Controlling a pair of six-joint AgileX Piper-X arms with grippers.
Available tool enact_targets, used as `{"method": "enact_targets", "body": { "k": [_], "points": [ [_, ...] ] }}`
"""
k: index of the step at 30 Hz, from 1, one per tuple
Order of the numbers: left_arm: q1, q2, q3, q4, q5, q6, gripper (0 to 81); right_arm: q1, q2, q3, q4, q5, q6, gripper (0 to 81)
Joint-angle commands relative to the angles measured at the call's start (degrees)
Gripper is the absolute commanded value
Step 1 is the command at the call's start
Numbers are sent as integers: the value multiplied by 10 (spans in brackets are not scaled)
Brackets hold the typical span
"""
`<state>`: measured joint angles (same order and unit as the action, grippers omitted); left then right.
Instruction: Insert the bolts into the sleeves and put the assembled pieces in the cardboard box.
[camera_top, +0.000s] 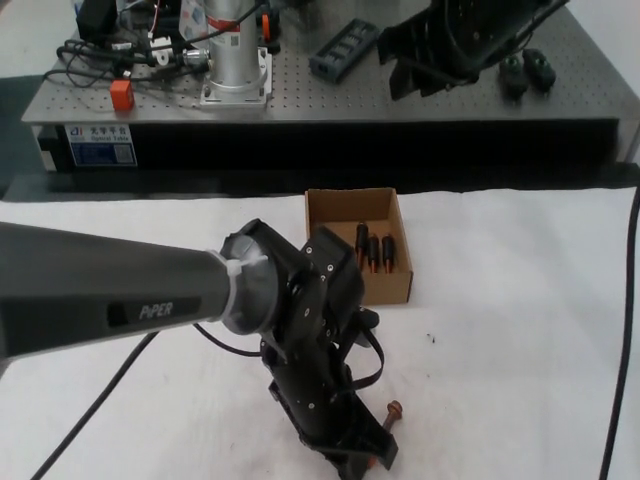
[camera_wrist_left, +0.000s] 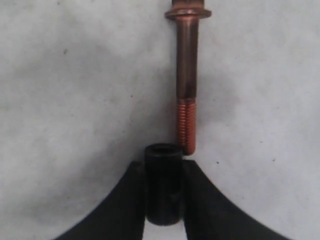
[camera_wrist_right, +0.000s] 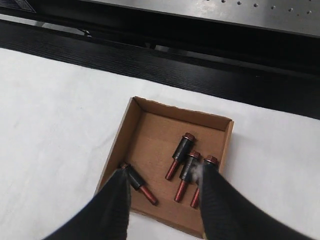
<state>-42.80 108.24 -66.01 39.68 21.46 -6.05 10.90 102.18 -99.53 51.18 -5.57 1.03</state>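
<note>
One sleeve (camera_wrist_left: 162, 195) sits clamped in left end effector (camera_wrist_left: 164, 169), bolt (camera_wrist_left: 186, 75) perhaps touching; right end effector (camera_wrist_right: 165, 171) splayed.

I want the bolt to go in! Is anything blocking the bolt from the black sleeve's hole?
Nothing visible blocks it. The sleeve, held in the left gripper, has an open hole; the bolt lies beside it, tip just off-line.

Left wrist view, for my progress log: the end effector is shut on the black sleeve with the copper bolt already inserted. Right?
No. The left end effector is shut on the black sleeve, but the copper bolt is not inserted: it lies on the white cloth beside the sleeve's mouth, as the left wrist view shows.
</note>
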Motion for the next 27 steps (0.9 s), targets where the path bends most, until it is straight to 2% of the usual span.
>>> {"method": "enact_targets", "body": {
  "k": [1, 7, 14, 16, 21, 25, 27],
  "points": [
    [-3, 5, -13, -14, 11, 6, 6, -4, -31, -6, 10, -1, -6, 321],
    [-5, 6, -26, -50, 81, -19, 6, -13, -64, -6, 12, -1, -6, 321],
    [-5, 6, -26, -125, 125, -81, 6, -35, -108, -6, 48, -1, -21, 321],
    [-5, 6, -29, -115, 98, -81, 6, -42, -118, -6, 55, -1, -24, 321],
    [-5, 6, -51, -54, -19, -58, 6, -55, -139, 5, 115, -1, -33, 321],
    [4, -21, -47, -2, -170, -42, 6, -48, -171, 99, 142, 12, -10, 321],
    [24, -52, -23, -7, -185, -47, 6, -35, -193, 176, 126, 12, 22, 321]
  ]
}}
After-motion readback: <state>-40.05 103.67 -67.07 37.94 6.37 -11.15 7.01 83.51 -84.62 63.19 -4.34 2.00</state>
